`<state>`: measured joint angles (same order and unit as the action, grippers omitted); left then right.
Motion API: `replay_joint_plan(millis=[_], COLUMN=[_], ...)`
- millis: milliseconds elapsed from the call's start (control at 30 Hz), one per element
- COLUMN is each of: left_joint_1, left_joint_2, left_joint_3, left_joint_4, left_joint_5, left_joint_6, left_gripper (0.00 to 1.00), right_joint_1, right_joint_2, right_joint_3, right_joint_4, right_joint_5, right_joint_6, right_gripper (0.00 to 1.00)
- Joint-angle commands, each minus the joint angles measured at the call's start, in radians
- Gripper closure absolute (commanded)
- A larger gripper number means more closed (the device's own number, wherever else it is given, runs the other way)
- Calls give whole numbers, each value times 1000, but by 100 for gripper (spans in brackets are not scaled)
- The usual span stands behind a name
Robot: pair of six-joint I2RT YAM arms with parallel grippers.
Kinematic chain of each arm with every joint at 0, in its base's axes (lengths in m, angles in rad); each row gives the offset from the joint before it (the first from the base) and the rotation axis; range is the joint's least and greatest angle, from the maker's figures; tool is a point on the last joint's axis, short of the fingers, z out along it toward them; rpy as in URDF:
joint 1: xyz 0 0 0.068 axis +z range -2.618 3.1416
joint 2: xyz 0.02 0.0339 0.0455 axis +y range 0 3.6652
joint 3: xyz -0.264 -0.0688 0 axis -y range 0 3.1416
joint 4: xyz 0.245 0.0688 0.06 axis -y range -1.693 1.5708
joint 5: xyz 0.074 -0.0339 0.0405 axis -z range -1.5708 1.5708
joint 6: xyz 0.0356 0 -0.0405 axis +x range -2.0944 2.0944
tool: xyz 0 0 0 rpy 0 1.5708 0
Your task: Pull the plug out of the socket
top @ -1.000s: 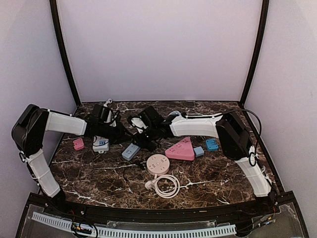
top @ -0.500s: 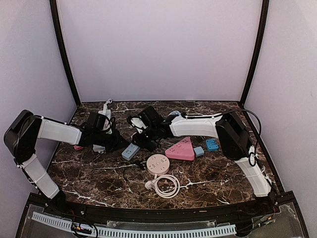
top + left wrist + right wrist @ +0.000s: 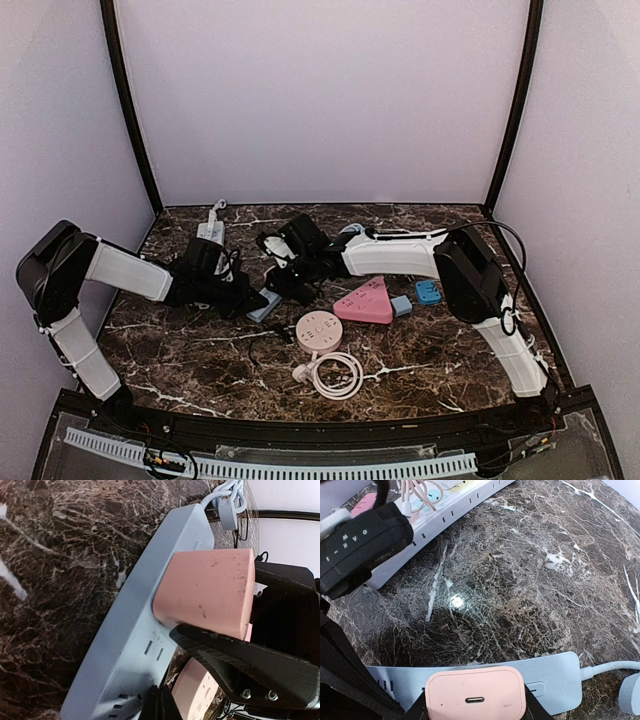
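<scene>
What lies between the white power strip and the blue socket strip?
Between the white power strip and the blue socket strip is bare marble table, crossed at the left by the left arm; the right wrist view shows it.

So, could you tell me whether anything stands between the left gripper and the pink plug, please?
Nothing visible does. In the left wrist view the pink plug, seated in the blue power strip, sits near the closed fingers of the left gripper.
</scene>
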<state>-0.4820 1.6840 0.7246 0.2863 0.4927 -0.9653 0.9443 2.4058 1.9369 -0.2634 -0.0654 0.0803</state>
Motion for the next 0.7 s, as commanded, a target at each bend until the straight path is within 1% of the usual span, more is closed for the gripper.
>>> replay_joint_plan(millis=[0,200,400,667], left_joint_1=[-4,-3,-3,-3], left_joint_2=[10,17,59,113], left_joint_3=[-40,-61,-50,-36], left_joint_4=[24,10,-73,-125], left_joint_5=[-47,-105,-158,-170], left_joint_6=[-27,-43,-35,-25], left_gripper=[100,100,100,100], right_joint_1=[3,14,24,33], right_joint_2=[12,5,-34,-86], right_joint_3=[-3,-14,-53,-110], right_joint_4=[50,59,112,204], right_joint_5=[-10,8,19,35], right_joint_6=[4,-18,-40,-54], right_gripper=[72,73,73,74])
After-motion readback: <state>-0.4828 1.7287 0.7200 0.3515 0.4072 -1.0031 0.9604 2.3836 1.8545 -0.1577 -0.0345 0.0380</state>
